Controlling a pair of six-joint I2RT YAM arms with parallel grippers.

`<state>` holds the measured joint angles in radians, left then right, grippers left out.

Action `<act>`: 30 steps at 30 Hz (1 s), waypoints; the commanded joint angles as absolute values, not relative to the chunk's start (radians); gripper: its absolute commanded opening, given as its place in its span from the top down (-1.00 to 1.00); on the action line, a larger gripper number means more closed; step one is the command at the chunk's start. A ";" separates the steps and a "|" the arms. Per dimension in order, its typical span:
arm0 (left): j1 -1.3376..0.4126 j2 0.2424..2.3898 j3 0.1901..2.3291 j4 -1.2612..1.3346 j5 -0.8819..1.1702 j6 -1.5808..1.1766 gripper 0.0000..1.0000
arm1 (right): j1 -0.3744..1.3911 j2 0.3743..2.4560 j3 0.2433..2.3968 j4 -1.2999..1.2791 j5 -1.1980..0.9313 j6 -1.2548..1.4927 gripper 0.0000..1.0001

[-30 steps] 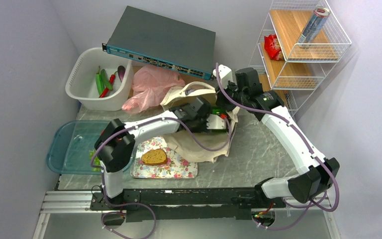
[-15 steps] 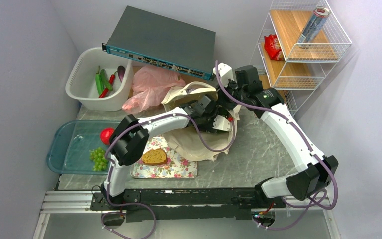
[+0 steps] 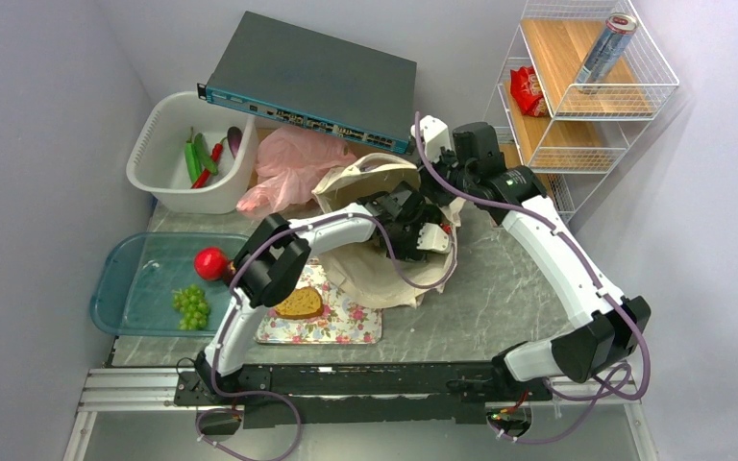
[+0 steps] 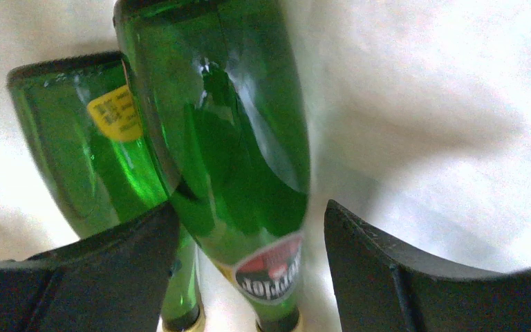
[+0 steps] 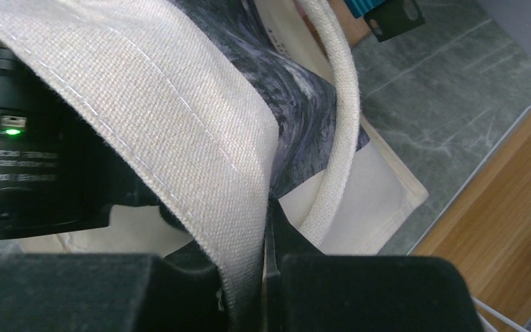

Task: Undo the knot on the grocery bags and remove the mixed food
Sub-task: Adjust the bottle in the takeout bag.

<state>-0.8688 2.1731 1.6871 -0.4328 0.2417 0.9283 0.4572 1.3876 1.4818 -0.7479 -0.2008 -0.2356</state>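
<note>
Grey marbled surface (image 3: pixel 500 288) is carrying everything, and I am working at its middle, where the canvas tote (image 3: pixel 360 279) is slumping on its side. My right pincer (image 5: pixel 266 266) is clamping on the tote's rim, jaws fully together on the cloth. I judge it is lifting that edge so the mouth is gaping for the other arm. My left pincer (image 4: pixel 245 228) is reaching inside, jaws spread wide and gripping nothing. The green bottle (image 4: pixel 235 138) is lying between them, neck toward the wrist, one jaw close against the glass and the other apart from it. A second bottle (image 4: pixel 83 152) is lying just beside that pincer on the close jaw's side, so a closing jaw is risking wedging between the two. Cloth is crowding all around, and the tote handle (image 5: pixel 339 138) is looping just beyond the right pincer. Left of and beyond the left pincer, the pink bag (image 3: pixel 293 163) is lying slack, and farther left the white basket (image 3: pixel 154 134) is holding peppers (image 3: pixel 195 158) and an eggplant (image 3: pixel 234 141). Nearer than that pincer and to its left, the blue tray (image 3: pixel 130 279) is holding the apple (image 3: pixel 211 261) and grapes (image 3: pixel 190 307), and the floral plate (image 3: pixel 346 327) the bread slice (image 3: pixel 298 303). Right of the right pincer, the wire rack (image 3: pixel 663 67) is carrying a can (image 3: pixel 607 48) and a red packet (image 3: pixel 528 91), neither mine to fetch.
</note>
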 commanded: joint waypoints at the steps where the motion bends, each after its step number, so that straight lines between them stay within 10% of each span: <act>1: -0.872 2.278 1.803 -0.484 0.304 0.888 -0.55 | 0.498 1.384 1.538 -0.683 -0.346 -0.194 1.00; 19: -0.779 2.122 1.586 -0.580 0.305 0.768 -0.79 | 0.499 1.377 1.521 -0.677 -0.338 -0.239 1.00; 30: -0.771 2.080 1.617 -0.661 0.325 0.709 0.66 | 0.497 1.374 1.524 -0.682 -0.330 -0.250 1.00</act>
